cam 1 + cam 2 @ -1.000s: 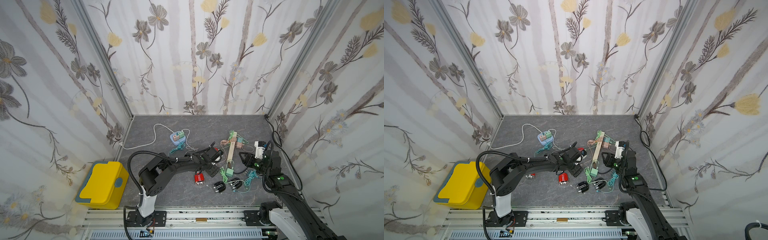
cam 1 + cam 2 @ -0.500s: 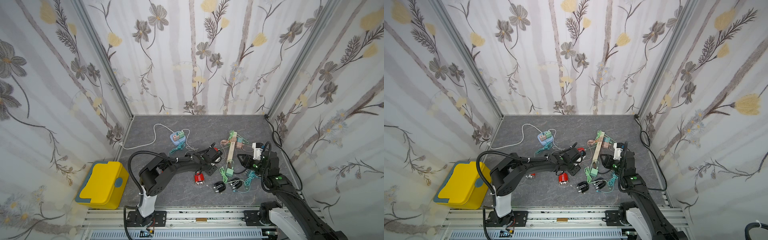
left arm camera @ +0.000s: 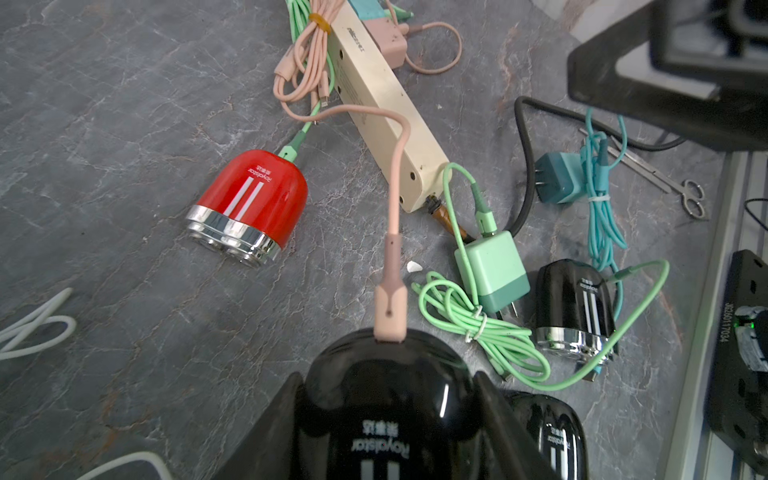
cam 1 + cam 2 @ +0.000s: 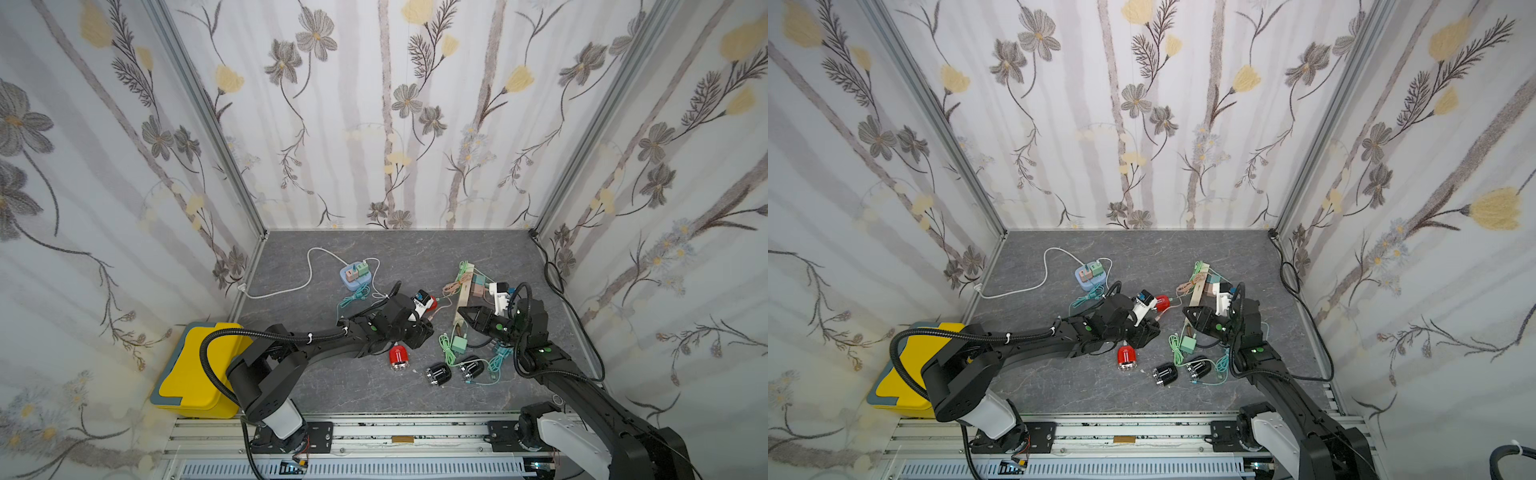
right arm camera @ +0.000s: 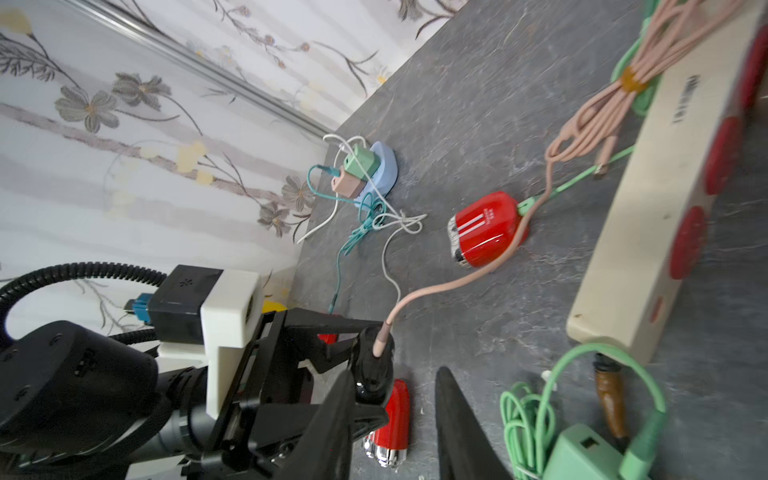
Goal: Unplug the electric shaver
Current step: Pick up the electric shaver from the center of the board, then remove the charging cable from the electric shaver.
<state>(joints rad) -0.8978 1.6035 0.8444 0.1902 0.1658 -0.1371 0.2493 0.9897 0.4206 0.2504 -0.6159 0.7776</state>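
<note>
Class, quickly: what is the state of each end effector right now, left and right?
Left end effector: closed on the black shaver, pink cable plugged in.
Right end effector: open, empty.

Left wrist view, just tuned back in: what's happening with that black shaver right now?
The left gripper is clamped on the black shaver, with a finger on each side of its body. The pink plug sits in the shaver's end. The right gripper faces it with jaws apart, close by but not touching the plug. The shaver is held ready but not yet unplugged.
</note>
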